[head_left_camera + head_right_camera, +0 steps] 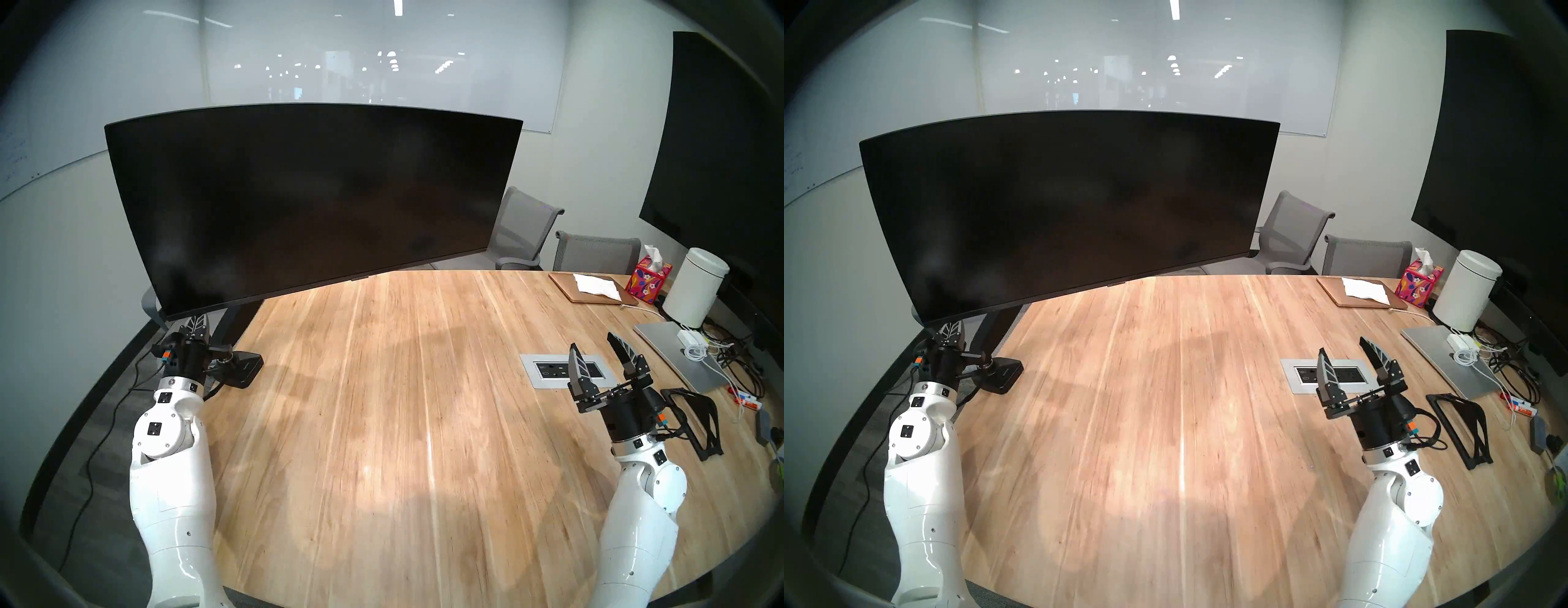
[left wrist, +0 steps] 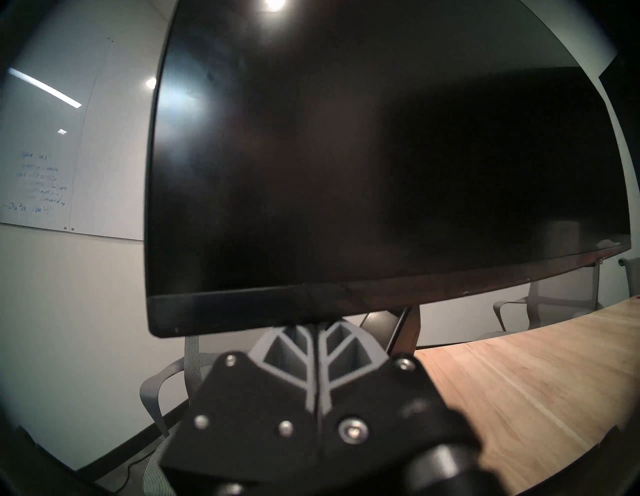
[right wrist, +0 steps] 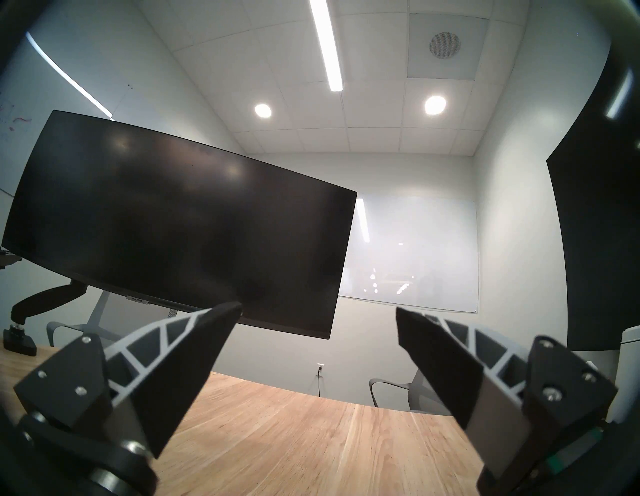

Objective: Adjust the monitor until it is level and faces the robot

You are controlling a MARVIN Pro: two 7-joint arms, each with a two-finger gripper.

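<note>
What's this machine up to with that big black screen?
A two-armed robot is straightening the curved monitor, which sits crooked, its left end lower than its right. The left pincer, shut, is just beneath the low left corner. The right pincer hangs open over the wooden table, holding nothing.

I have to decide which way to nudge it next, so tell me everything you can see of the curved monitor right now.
The monitor is a very wide, curved black screen with a thin bezel and a small tab at bottom centre; it is dark. It is tilted, its left end lower than its right. A black jointed arm mount clamped at the wooden table edge carries it. The left gripper, shut, sits just under its lower left corner; contact cannot be told. The right gripper is open and well clear.
</note>
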